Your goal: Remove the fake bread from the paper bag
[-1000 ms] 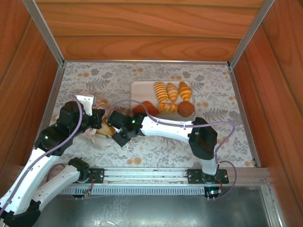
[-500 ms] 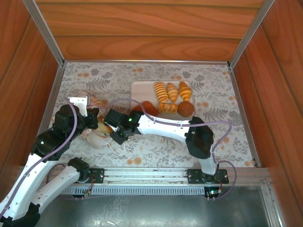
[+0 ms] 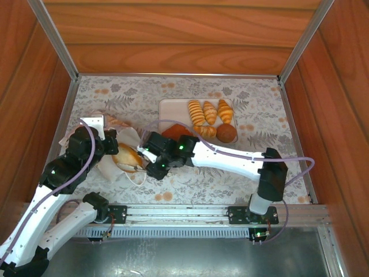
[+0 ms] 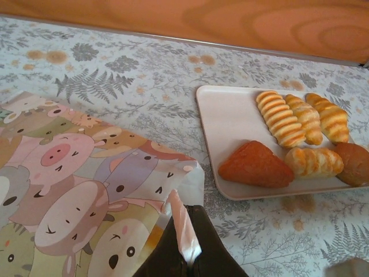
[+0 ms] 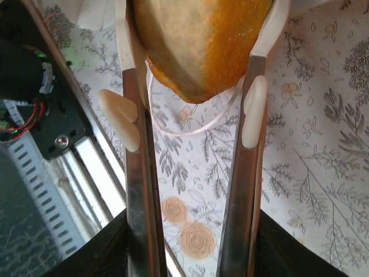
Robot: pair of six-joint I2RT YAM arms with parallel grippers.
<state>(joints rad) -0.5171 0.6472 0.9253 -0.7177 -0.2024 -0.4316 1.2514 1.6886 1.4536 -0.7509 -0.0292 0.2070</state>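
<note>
The paper bag is held up, tilted, at the left, white with a cartoon animal print. My left gripper is shut on a folded edge of the bag. A pale golden roll of the fake bread sits at the bag's mouth. My right gripper grips this roll, which is squeezed between both fingers. A white cord handle loops under the roll. More fake bread lies on the tray: croissants, a reddish triangle and a dark bun.
The pale pink tray stands at the middle back on the floral tablecloth. Wooden walls close in the left, right and far sides. The metal rail with the arm bases runs along the near edge.
My right gripper has closed on the roll and moved up, and its elbow has swung right. The left gripper has stayed shut on the bag and shifted a little.
</note>
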